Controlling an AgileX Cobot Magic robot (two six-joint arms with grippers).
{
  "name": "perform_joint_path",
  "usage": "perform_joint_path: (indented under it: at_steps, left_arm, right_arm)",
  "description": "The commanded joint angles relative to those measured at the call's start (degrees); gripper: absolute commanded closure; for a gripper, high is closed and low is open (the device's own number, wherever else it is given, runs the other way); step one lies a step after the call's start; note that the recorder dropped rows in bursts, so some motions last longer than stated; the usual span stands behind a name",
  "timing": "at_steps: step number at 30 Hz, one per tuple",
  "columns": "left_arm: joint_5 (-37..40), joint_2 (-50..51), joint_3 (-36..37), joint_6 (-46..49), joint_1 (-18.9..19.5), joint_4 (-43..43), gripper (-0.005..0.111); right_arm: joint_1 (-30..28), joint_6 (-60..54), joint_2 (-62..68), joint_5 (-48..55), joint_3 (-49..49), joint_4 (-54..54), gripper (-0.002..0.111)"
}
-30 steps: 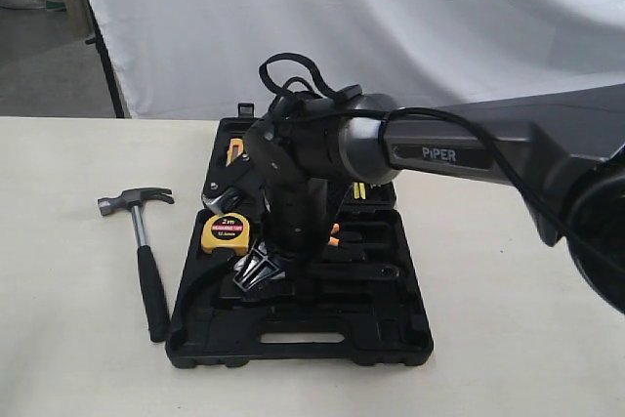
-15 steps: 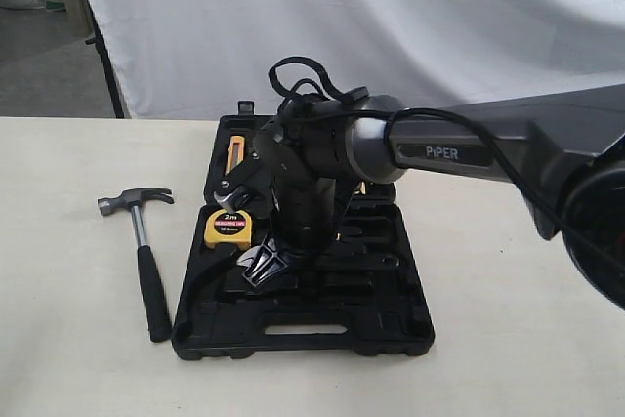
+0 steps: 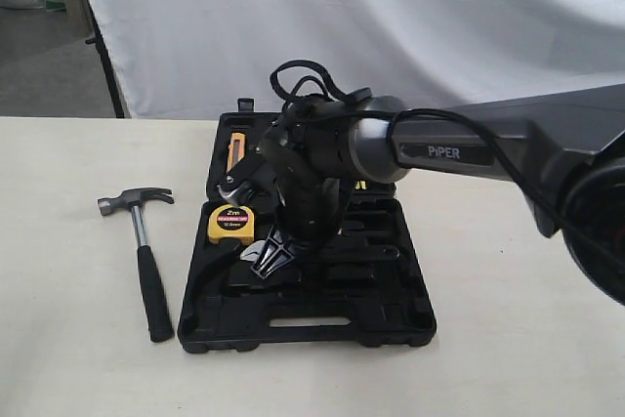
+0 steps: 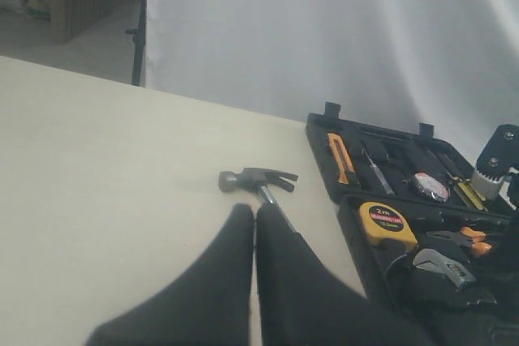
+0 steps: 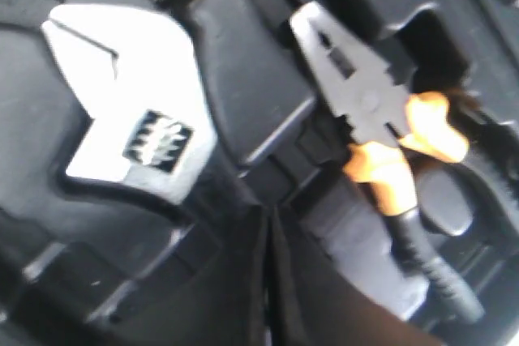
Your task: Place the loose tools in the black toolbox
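The claw hammer (image 3: 146, 261) lies on the table left of the open black toolbox (image 3: 391, 331); in the left wrist view the hammer (image 4: 258, 179) sits just beyond my left gripper (image 4: 255, 213), which is shut and empty. My right gripper (image 3: 272, 259) reaches down into the near half of the toolbox. It (image 5: 268, 215) is shut, its tips on the moulded tray beside the silver adjustable wrench (image 5: 134, 119), which lies in its recess. The wrench (image 4: 442, 265) also shows in the left wrist view. The small tape roll (image 4: 428, 187) rests in the far half.
A yellow tape measure (image 3: 231, 225) and orange-handled pliers (image 5: 373, 131) sit in the toolbox. An orange-handled knife (image 4: 340, 157) lies in the far half. A white backdrop hangs behind the table. The right arm's body covers the toolbox's middle.
The right gripper has shifted slightly rightward inside the toolbox, and the toolbox has slid a little to the right with it. The hammer has not moved.
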Motion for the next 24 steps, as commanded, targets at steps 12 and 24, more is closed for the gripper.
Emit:
perform_joint_path:
  at_steps: [12,24]
  left_arm:
    - [-0.4,-0.2,-0.2,-0.3,1.5,0.3,0.106]
    - [-0.4,-0.2,-0.2,-0.3,1.5,0.3,0.106]
  right_arm:
    - [-0.5,-0.3,5.8,0.2,0.1,0.6,0.108]
    - [-3.3,-0.2,-7.5,3.8,0.1,0.1,0.108]
